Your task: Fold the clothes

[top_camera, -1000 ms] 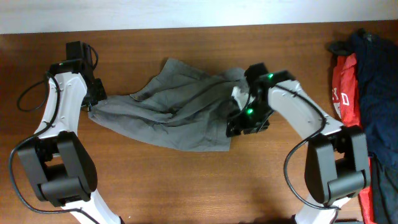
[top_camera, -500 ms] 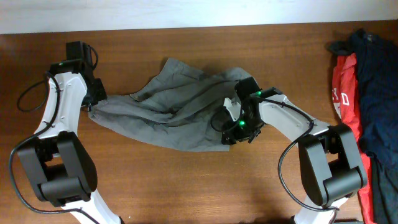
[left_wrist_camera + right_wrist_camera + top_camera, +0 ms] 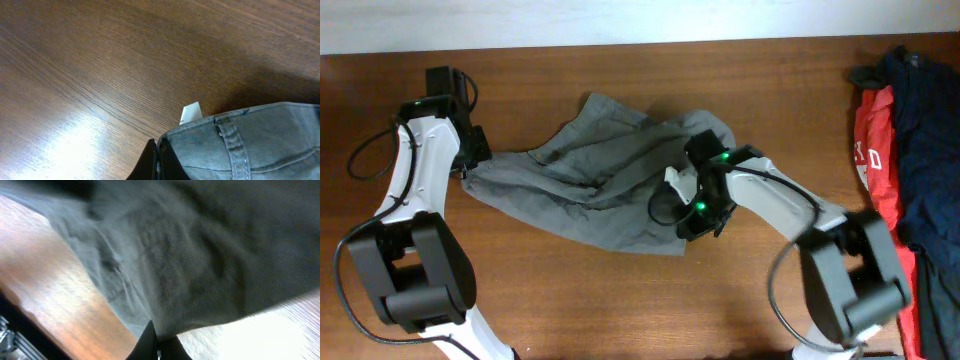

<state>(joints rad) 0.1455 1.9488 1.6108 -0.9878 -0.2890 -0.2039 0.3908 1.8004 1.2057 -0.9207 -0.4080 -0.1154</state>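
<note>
Our right gripper [image 3: 693,213], clenched on the shorts [image 3: 585,185], has just closed on their edge. Our left gripper [image 3: 470,167] grasps the waistband [image 3: 235,137], so the fold looks underway

Red garment [image 3: 876,120], navy garments [image 3: 925,140], wooden table [image 3: 570,290]

Item count by kind. Tabletop [image 3: 620,300]: one. Grey-olive shorts [image 3: 590,185]: one pair. Red garment [image 3: 873,150] with white letters: one. Navy-blue garments [image 3: 925,120]: heaped (number not discernible). Tools: two, the left tool [image 3: 158,156] and the right tool [image 3: 156,339]. White tag [image 3: 190,113]: one.
</note>
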